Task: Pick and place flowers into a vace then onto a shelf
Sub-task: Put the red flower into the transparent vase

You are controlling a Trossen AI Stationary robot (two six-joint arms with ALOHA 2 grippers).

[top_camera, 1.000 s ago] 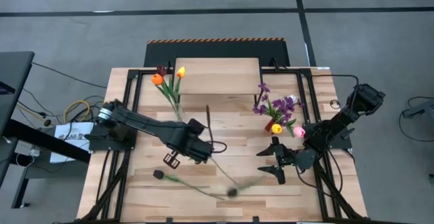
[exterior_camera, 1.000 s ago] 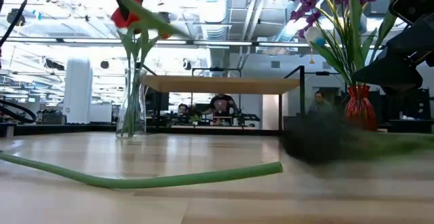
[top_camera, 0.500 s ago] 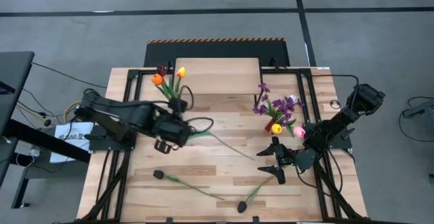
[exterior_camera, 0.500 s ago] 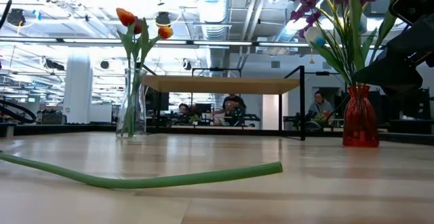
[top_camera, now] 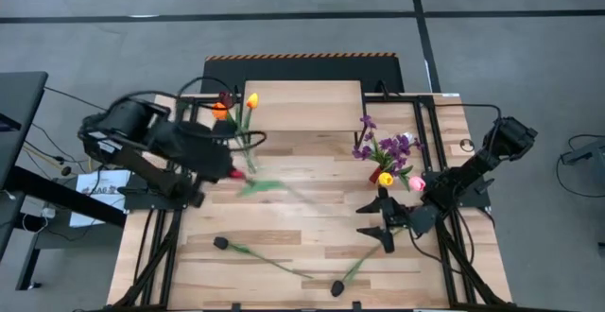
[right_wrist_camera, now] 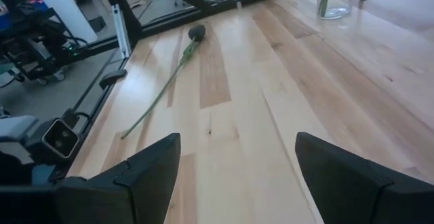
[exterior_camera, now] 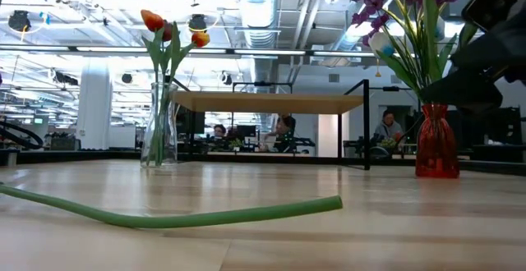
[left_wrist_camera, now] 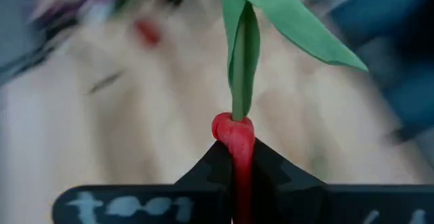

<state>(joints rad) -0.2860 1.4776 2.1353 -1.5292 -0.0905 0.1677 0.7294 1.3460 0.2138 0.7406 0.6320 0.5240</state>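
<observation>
My left gripper (top_camera: 234, 170) (left_wrist_camera: 234, 166) is above the table's left part, beside the clear vase (top_camera: 244, 147) (exterior_camera: 160, 131), which holds orange, yellow and dark flowers. It is shut on a red flower (left_wrist_camera: 234, 134). The flower's blurred green stem (top_camera: 284, 191) trails toward the table's right. My right gripper (top_camera: 380, 225) (right_wrist_camera: 237, 176) hangs open in front of the red vase (top_camera: 383, 173) (exterior_camera: 436, 140) of purple sprigs. Two black flowers (top_camera: 220, 243) (top_camera: 336, 288) lie flat on the tabletop. The shelf (top_camera: 302, 104) (exterior_camera: 271, 101) stands at the far edge. My left gripper pinches the red flower by its red head (left_wrist_camera: 234, 137), between the two fingers. Stem and leaves (left_wrist_camera: 244, 47) stick straight out past the fingertips. The flower is lifted off the table and lies roughly level, stem pointing toward the table's right.
One black flower's stem (exterior_camera: 205, 216) (right_wrist_camera: 163, 81) curves across the near part of the table. The other's (top_camera: 364, 260) lies close to my right gripper. Bare wood stretches between the two vases. People sit in the room behind the table.
My left gripper has carried the red flower from the table's middle toward the left and far edges, up to the clear vase; the stem has swung round behind it. The second black flower has slid toward the near edge and lies still now.
</observation>
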